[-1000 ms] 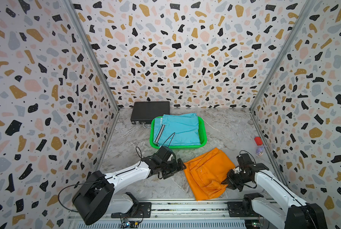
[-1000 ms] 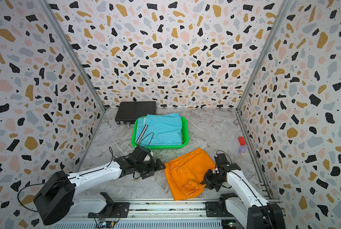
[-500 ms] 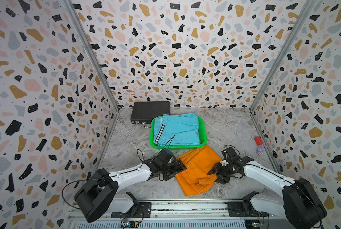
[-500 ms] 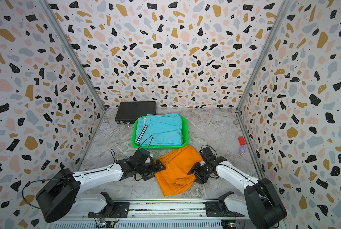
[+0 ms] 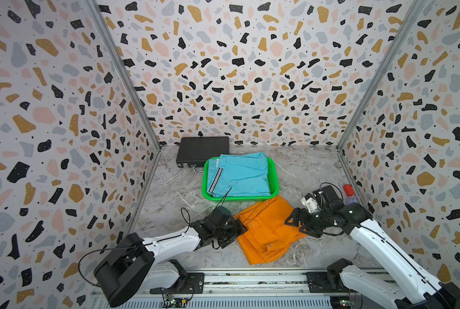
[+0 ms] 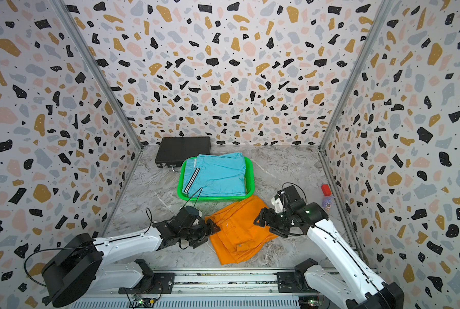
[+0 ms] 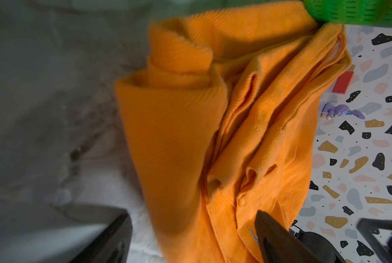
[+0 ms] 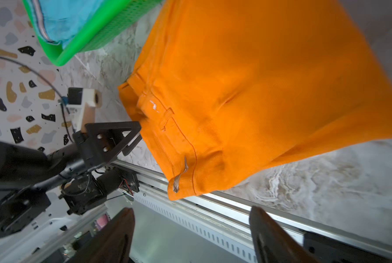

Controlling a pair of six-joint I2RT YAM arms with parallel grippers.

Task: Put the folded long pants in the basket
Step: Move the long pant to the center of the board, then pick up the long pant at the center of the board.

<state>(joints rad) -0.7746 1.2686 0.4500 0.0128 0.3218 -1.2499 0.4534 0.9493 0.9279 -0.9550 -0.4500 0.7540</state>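
While beside the orange pants (image 5: 269, 230), left pincer (image 5: 235, 234) and right pincer (image 5: 301, 226) both wide apart.

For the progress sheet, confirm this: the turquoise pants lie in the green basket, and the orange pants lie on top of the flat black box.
Not quite. The orange pants lie on the marble table, just in front of the green basket, not on the flat black box behind it; both top views show this. The turquoise pants do lie in the basket.
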